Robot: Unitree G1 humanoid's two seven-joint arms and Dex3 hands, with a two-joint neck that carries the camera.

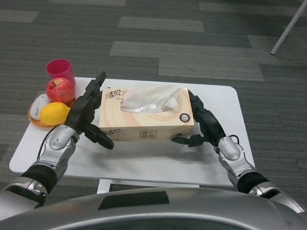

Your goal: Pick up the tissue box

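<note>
The tissue box (146,117) is peach and cream with a white tissue sticking out of its top, and it lies lengthwise across the middle of the white table (144,163). My left hand (87,114) presses flat against its left end, thumb reaching along the lower front edge. At the right end my right hand (204,125) presses in the same way, its thumb tucked under the box's lower front corner. The box is clamped between both hands. Whether its base is off the table I cannot tell.
At the table's left edge an orange plate (37,124) holds a yellow lemon (54,114), a red apple (61,89) and a white mouse (35,108). A pink cup (61,70) stands behind them. A white pole (288,26) leans at the top right over grey carpet.
</note>
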